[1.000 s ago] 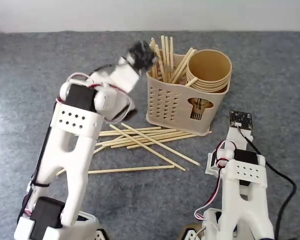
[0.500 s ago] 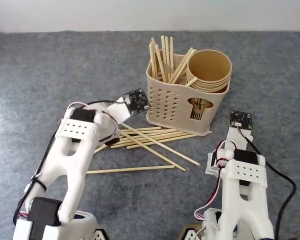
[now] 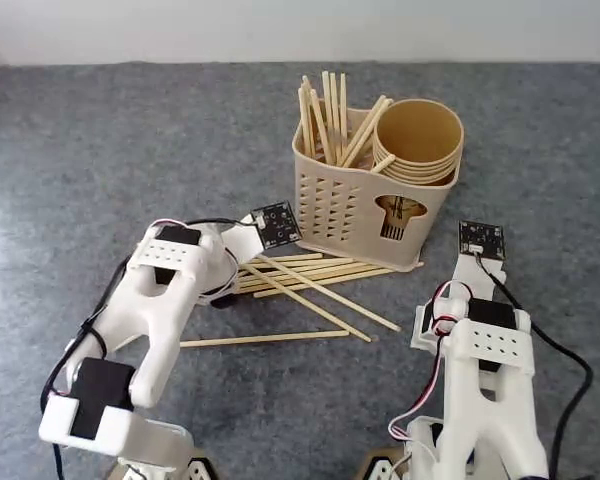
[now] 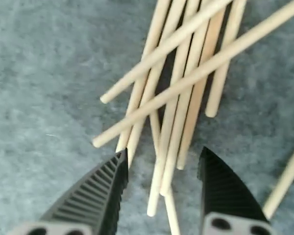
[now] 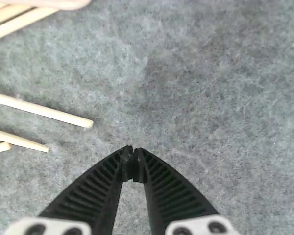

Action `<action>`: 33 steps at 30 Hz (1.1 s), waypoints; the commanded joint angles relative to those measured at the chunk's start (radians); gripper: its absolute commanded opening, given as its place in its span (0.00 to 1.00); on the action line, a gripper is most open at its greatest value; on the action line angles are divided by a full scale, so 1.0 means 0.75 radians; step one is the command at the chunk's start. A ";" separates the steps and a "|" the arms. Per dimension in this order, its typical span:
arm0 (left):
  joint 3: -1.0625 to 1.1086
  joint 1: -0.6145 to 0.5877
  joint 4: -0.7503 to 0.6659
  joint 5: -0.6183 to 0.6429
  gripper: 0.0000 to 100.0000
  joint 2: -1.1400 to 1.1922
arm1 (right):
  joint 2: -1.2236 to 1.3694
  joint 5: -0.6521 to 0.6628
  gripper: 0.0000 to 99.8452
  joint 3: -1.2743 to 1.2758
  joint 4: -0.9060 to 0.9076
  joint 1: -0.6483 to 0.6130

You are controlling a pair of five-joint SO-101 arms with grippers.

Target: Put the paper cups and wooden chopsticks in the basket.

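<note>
1. We see the basket (image 3: 365, 205) standing on the grey tabletop (image 3: 100, 140). The paper cups (image 3: 417, 140) are nested inside it, and a sheaf of standing chopsticks (image 3: 325, 110) sits upright in it beside them.
2. The loose chopsticks (image 3: 300, 275) lie crossed on the tabletop just in front of the basket, on the arms' side. A single chopstick (image 3: 265, 339) lies a little farther from the basket.
3. The left tool (image 4: 164, 154) hangs low over the ends of that pile. Its jaws are spread wide and grip nothing, and several stick ends lie between them.
4. The right tool (image 5: 134, 152) has its jaws pressed together on nothing. It sits over bare tabletop in front of the basket, with a few stick ends nearby.
5. We judge the cups finished and the chopstick step in hand, with the right arm due for a pick.
6. The next move, as we read it, is to open the right tool and close it on only one or two sticks. It should then lift them clear and tip them over the basket's rim on the chopstick side.
7. The sticks are thin and round, so they may roll or slip. The crossed ones may also be dragged along.
</note>
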 commanded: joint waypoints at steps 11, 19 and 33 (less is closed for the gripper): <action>-0.054 -0.536 0.151 -0.010 0.23 -0.356 | -0.030 0.016 0.01 -0.010 -0.095 -0.042; 0.046 -0.957 0.125 0.153 0.23 -0.448 | -0.009 0.288 0.01 -0.139 -0.183 -0.425; 0.267 -1.152 0.119 0.659 0.23 -0.458 | 0.727 0.460 0.16 -1.129 0.347 -0.840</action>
